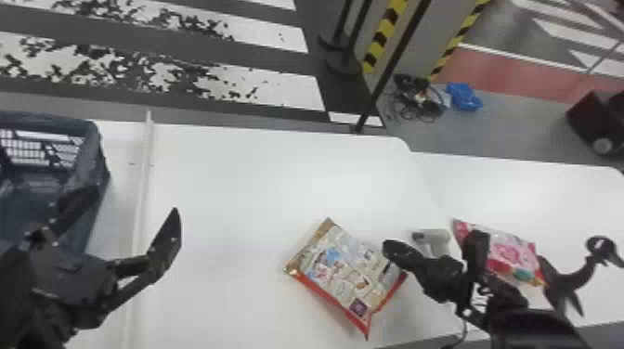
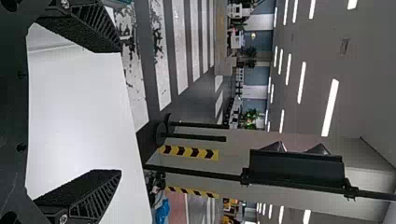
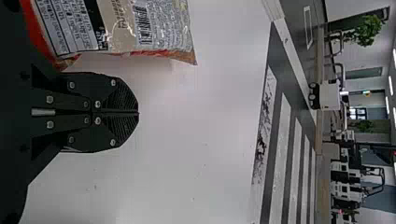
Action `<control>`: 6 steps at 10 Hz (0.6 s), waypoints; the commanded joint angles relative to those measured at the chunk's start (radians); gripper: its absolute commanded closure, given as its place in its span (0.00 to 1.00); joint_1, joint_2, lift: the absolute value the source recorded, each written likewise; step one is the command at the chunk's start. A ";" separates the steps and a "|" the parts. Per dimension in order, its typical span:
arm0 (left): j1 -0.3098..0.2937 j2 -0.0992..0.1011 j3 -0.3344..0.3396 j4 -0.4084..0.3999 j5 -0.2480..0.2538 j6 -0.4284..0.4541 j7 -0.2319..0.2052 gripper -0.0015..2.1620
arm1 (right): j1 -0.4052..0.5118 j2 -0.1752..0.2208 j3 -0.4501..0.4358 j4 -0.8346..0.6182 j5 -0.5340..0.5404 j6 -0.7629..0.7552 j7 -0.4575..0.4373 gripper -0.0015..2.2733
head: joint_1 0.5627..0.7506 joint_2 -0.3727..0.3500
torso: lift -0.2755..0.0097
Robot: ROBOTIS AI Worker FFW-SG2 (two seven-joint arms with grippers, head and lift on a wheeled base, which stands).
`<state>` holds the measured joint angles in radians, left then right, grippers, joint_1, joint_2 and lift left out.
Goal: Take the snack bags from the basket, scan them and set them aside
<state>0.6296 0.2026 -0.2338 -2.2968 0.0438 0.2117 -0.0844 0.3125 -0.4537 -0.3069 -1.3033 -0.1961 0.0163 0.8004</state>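
The head view's left edge cuts off 1 basket (image 1: 94, 146).

Tan bag (image 1: 343, 274): flat on table (image 1: 255, 185) | pink bag (image 1: 510, 250): beside scanner (image 1: 432, 237) | basket (image 1: 90, 139): left

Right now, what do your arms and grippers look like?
The left arm and right arm are black, with a thin dark cable by the right one. The left gripper has wedge-shaped black fingers with ribbed sides; the right gripper has ribbed black fingers and silver screw heads.
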 commanded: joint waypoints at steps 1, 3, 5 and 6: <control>0.001 0.006 -0.001 -0.004 0.007 -0.007 0.000 0.03 | 0.056 0.010 -0.031 -0.040 -0.019 0.029 0.002 0.99 | 0.70 0.03 | 0.70; 0.005 0.011 -0.001 -0.006 0.013 -0.019 -0.002 0.03 | 0.129 0.039 -0.086 -0.116 -0.049 0.087 0.005 0.99 | 0.70 0.03 | 0.70; 0.010 0.015 -0.001 -0.012 0.018 -0.031 -0.002 0.03 | 0.197 0.067 -0.123 -0.189 -0.080 0.112 0.010 0.99 | 0.70 0.03 | 0.70; 0.008 0.015 0.001 -0.013 0.021 -0.031 -0.002 0.03 | 0.231 0.079 -0.133 -0.237 -0.089 0.143 0.011 0.99 | 0.70 0.03 | 0.70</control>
<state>0.6391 0.2171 -0.2336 -2.3093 0.0623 0.1807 -0.0857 0.5218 -0.3823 -0.4330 -1.5108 -0.2785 0.1428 0.8111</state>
